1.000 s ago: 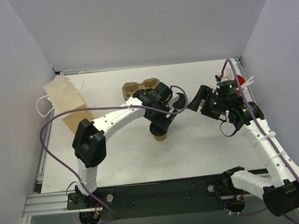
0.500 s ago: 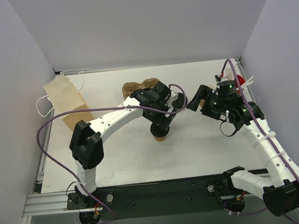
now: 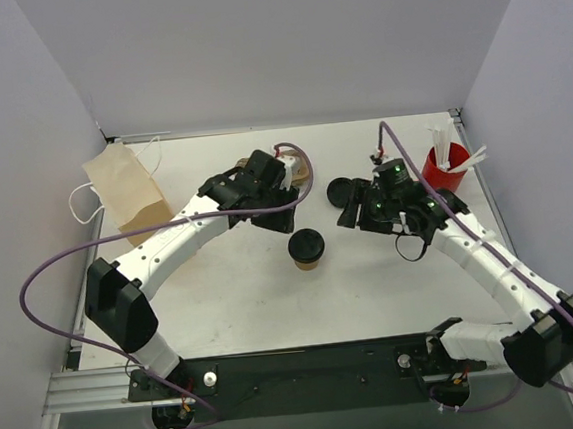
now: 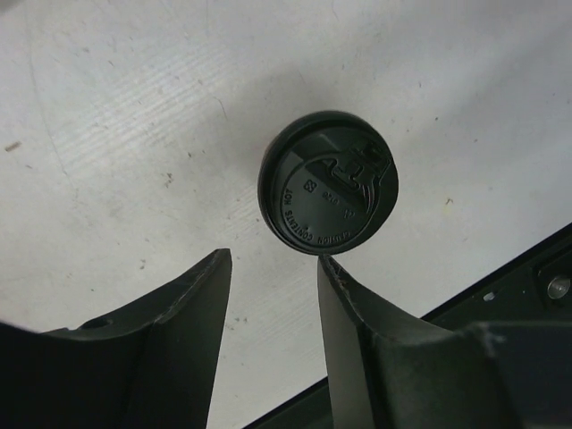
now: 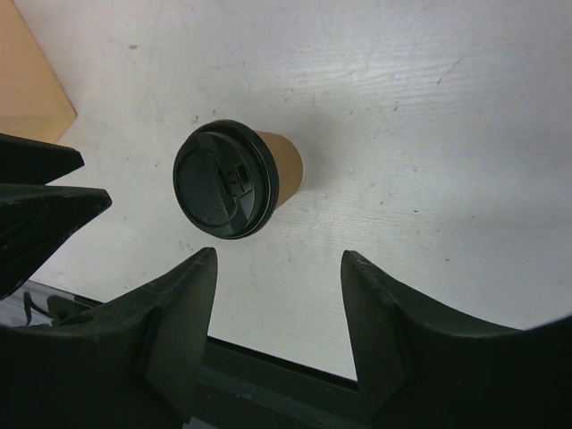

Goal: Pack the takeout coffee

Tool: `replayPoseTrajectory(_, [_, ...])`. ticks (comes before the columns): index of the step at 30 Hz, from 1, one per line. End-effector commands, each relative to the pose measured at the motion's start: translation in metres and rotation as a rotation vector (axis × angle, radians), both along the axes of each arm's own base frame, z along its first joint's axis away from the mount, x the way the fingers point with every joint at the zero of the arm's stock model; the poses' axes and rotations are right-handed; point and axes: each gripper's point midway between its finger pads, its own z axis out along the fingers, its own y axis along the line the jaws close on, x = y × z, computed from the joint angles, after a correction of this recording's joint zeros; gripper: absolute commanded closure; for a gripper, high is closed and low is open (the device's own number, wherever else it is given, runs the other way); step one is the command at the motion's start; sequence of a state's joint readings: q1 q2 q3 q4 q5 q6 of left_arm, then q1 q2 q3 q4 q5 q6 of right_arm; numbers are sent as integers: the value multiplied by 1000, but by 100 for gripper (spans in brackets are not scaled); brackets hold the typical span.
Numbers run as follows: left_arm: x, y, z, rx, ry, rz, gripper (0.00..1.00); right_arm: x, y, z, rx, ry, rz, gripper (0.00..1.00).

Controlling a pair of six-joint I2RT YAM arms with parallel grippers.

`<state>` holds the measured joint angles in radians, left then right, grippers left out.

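The takeout coffee (image 3: 307,249), a tan-brown paper cup under a black lid, stands upright at mid-table, with nothing holding it. In the left wrist view only its lid (image 4: 328,181) shows, just beyond the fingertips. The right wrist view shows the lid (image 5: 223,179) and a strip of brown wall (image 5: 286,165). My left gripper (image 3: 285,195) hangs behind and left of the cup; its jaws (image 4: 273,259) are open and empty. My right gripper (image 3: 350,209) hovers to the cup's right, also open and empty (image 5: 279,257).
A brown paper bag (image 3: 124,189) with white handles lies at the far left; its corner (image 5: 27,80) shows in the right wrist view. A brown cup carrier (image 3: 301,169) sits partly under the left wrist. A red cup with white sticks (image 3: 444,165) stands at the far right.
My left gripper has left the cup and pulled back toward the rear left, leaving the lidded cup standing alone. My right arm has swung left toward the cup. Both jaws have narrowed somewhat.
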<state>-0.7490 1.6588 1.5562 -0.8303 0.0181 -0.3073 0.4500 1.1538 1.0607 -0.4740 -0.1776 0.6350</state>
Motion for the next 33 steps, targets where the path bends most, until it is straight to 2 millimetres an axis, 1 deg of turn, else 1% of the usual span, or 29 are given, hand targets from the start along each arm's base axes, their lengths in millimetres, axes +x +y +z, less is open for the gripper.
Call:
replayPoseTrajectory(1, [-8, -12, -15, -92, 56, 45, 49, 14, 16, -14, -97, 9, 30, 50])
replayPoseTrajectory(2, [-8, -12, -18, -96, 65, 51, 50, 15, 19, -17, -108, 15, 38, 54])
replayPoseTrajectory(3, [-7, -13, -24, -105, 70, 63, 51, 14, 27, -19, -113, 19, 58, 55])
replayPoseTrajectory(4, [-8, -15, -25, -116, 77, 64, 51, 16, 31, -27, -134, 34, 69, 56])
replayPoseTrajectory(5, [-8, -16, -28, -121, 80, 69, 52, 16, 33, -30, -145, 38, 74, 56])
replayPoseTrajectory(6, [-6, -18, -28, -131, 81, 74, 55, 17, 37, -32, -151, 40, 80, 57])
replayPoseTrajectory(7, [-6, -19, -32, -133, 89, 74, 56, 16, 43, -36, -160, 47, 94, 58])
replayPoseTrajectory(9, [-5, -23, -33, -148, 95, 75, 57, 17, 47, -40, -165, 55, 95, 60])
replayPoseTrajectory(10, [-5, -25, -34, -154, 104, 71, 60, 18, 47, -45, -169, 66, 89, 62])
replayPoseTrajectory(14, [-4, -29, -35, -168, 108, 72, 61, 18, 48, -58, -182, 85, 81, 65])
replayPoseTrajectory(16, [-3, -27, -41, -151, 118, 79, 62, 19, 50, -63, -184, 94, 80, 66])
replayPoseTrajectory(17, [-3, -25, -43, -138, 118, 86, 63, 19, 51, -65, -178, 98, 77, 67])
replayPoseTrajectory(20, [-3, -22, -46, -124, 113, 97, 64, 19, 54, -68, -177, 98, 84, 69])
replayPoseTrajectory(27, [-1, -16, -57, -86, 114, 110, 64, 17, 58, -74, -181, 109, 93, 69])
replayPoseTrajectory(33, [0, -18, -61, -85, 120, 105, 64, 15, 64, -81, -184, 123, 103, 71])
